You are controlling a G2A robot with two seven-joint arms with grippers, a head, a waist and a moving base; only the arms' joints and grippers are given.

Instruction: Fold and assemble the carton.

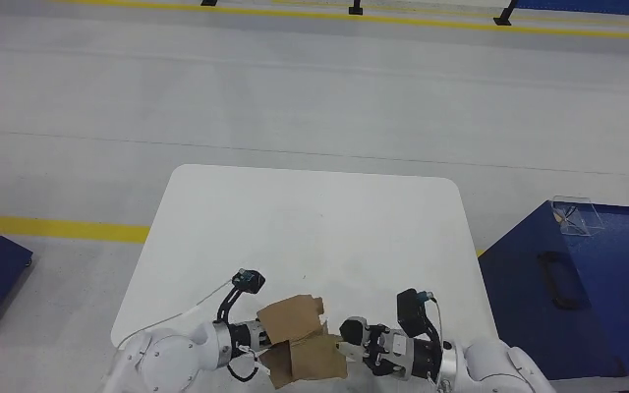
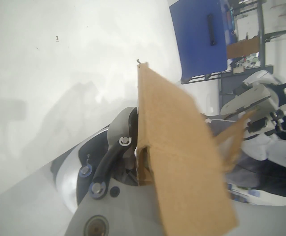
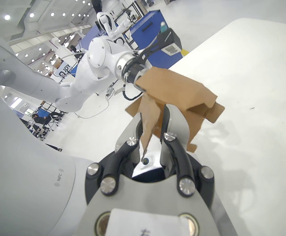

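Carton (image 1: 300, 344) over table (image 1: 314, 236), blue cabinet (image 1: 560, 285) nearby

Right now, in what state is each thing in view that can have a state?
carton: partly folded, flaps not yet closed, held by the left gripper.
left gripper: shut on one panel of the carton.
right gripper: partly open and opening around a flap of the carton.

A robotics hall shows in yellow floor lines (image 1: 69, 229), a blue cabinet (image 1: 600, 324) and, far beyond the jaws, another white robot (image 3: 106, 21).
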